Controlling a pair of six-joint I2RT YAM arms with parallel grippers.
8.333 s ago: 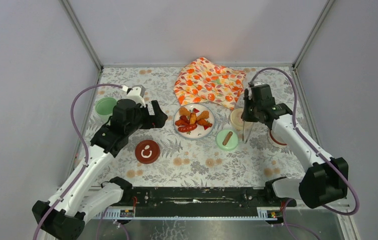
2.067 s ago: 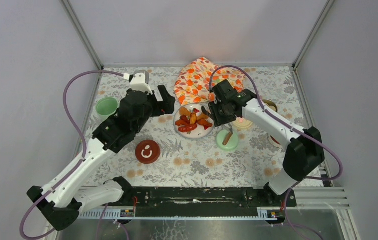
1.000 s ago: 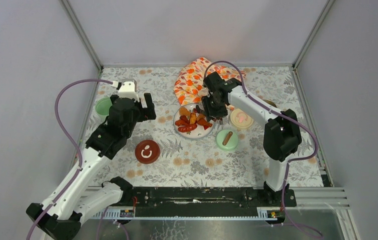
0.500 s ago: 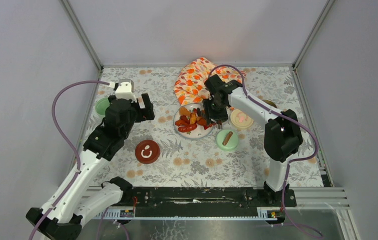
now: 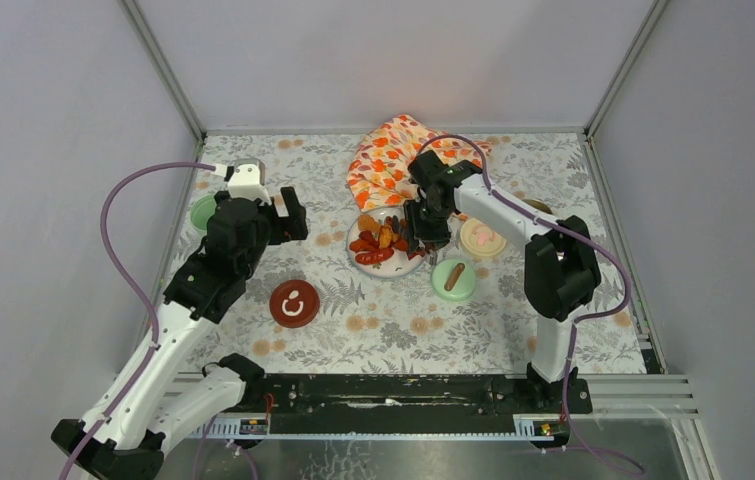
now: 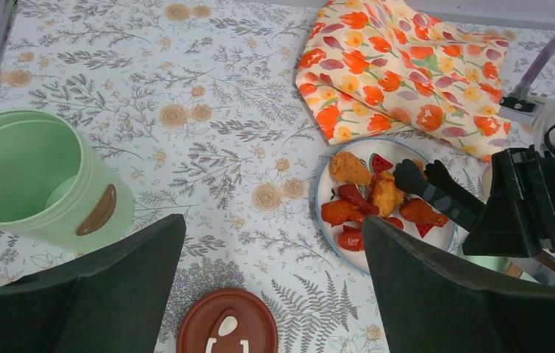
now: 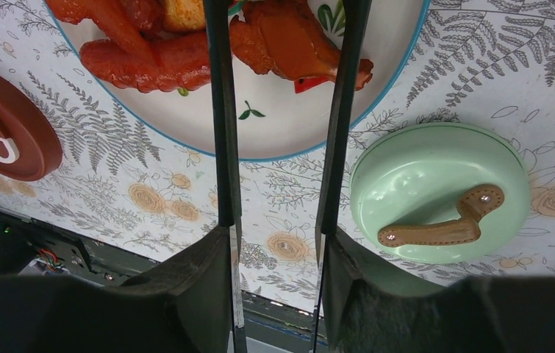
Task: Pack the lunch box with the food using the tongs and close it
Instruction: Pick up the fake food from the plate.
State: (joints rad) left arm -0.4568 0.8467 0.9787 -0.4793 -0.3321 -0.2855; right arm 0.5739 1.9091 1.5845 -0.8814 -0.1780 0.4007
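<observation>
Two thin arms of the tongs point(image 7: 219, 110) sit clamped in the right gripper point(image 7: 278, 243), reaching over the red chunks point(image 7: 289, 44) on the plate point(image 7: 281, 132). Left gripper point(image 6: 273, 228) gapes wide near the mint pot point(image 6: 31, 176), far left.

Left arm point(image 5: 178, 320): rises from its base at the near left, elbow bent, wrist held high over the table.
Left gripper point(image 6: 273, 219): jaws spread wide with nothing between them, tilted down and away.
Right arm point(image 5: 498, 212): upright from its base, forearm reaching left toward the middle.
Right gripper point(image 5: 423, 228): pointing down, fingers point(image 7: 204, 279) pressed on both arms of the tongs point(image 7: 219, 110).
</observation>
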